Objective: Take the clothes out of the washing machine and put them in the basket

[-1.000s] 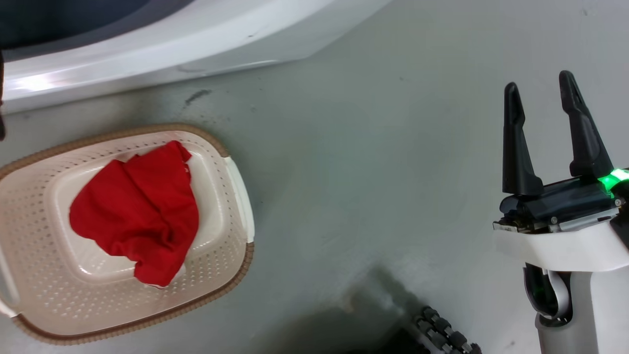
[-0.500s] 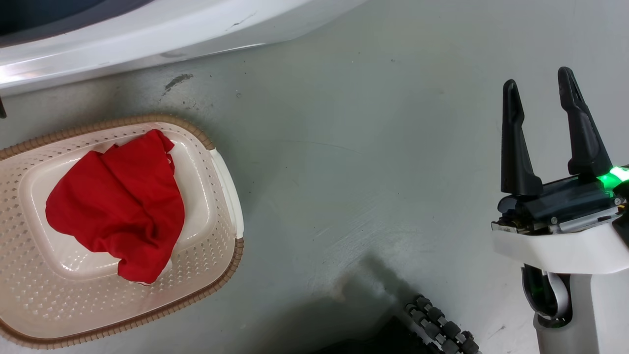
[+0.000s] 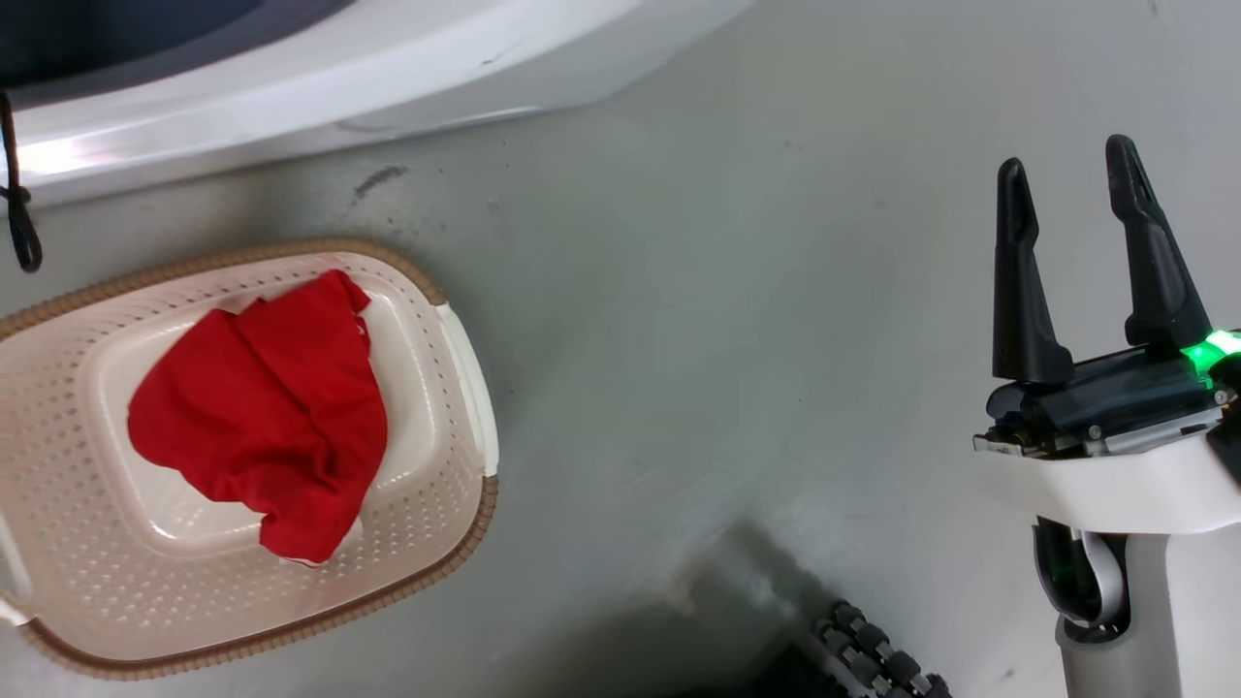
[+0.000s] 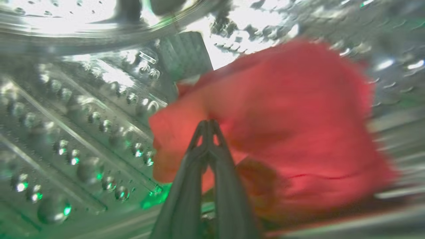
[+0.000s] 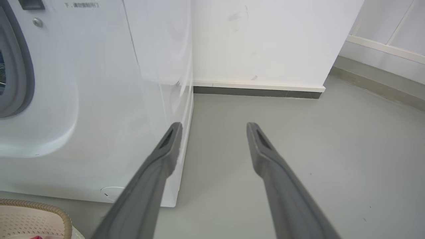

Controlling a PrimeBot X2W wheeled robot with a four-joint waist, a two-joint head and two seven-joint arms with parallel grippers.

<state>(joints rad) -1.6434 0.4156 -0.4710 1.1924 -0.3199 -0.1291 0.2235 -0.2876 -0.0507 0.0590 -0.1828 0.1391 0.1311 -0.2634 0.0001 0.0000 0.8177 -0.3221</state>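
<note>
Inside the perforated steel drum (image 4: 66, 132) of the washing machine (image 3: 339, 78), my left gripper (image 4: 208, 123) is shut, its fingertips pinched together on a blurred bright red garment (image 4: 292, 132). Another red garment (image 3: 262, 417) lies crumpled in the cream basket (image 3: 242, 254) on the floor at the left. Far right of the basket, my right gripper (image 3: 1066, 160) hangs open over bare floor with nothing in it. In the right wrist view the right gripper (image 5: 214, 127) points at the washing machine's (image 5: 83, 99) front corner, with a corner of the basket (image 5: 33, 215) at lower left.
Grey floor stretches between the basket and my right arm. My base's roller wheel (image 3: 873, 659) shows at the bottom edge. A white wall with a dark baseboard (image 5: 259, 89) stands beyond the machine. A dark cable (image 3: 19, 223) hangs at the left edge.
The head camera swayed, so the whole picture slid left and then back right. The garment in the basket lies as before and my right gripper stays open in place.
</note>
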